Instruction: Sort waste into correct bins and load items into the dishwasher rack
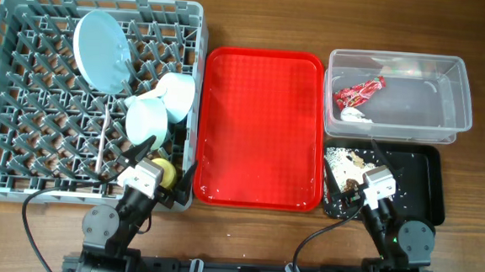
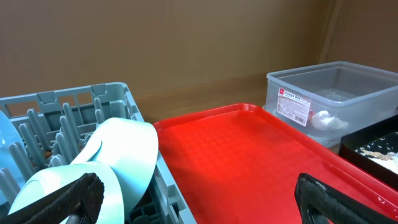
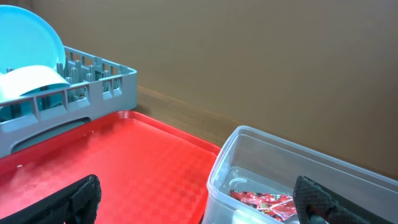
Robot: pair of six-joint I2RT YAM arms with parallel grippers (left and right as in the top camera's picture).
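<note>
Seen from overhead, the sorting looks done, so the step in hand is probably a last check and a clean withdrawal. The large square grey plastic dishwasher rack (image 1: 31,3) holds the round pale blue plate (image 1: 103,50) upright among its pegs. A pair of pale blue and mint bowls (image 1: 148,120) lies tipped sideways near its right wall, and the small yellow cup (image 1: 166,173) sits in the near right corner. There is also thin white plastic cutlery (image 1: 103,140), too fine here to tell fork from spoon. The flat red serving tray (image 1: 260,120) in the middle carries nothing. The clear rectangular plastic tub (image 1: 397,56) contains the shiny red snack wrapper (image 1: 359,92) and the crumpled white napkin (image 1: 355,114). The shallow black rectangular tray (image 1: 421,176) holds the white-and-brown food scraps (image 1: 346,159), heaped at its left end. The left gripper (image 1: 149,168) sits by the cup's corner, and the right gripper (image 1: 367,176) is over the black tray's near left part.

In the left wrist view, the fingers stand wide apart at the bottom corners with nothing between them. The bowls lean against the rack wall just beside them. Any pull-back should run straight, clear of that wall and the cup.

In the right wrist view, the jaws are likewise spread and empty, and the wrapper lies inside the tub ahead. Lifting before retreating would avoid dragging scraps over the black rim.
</note>
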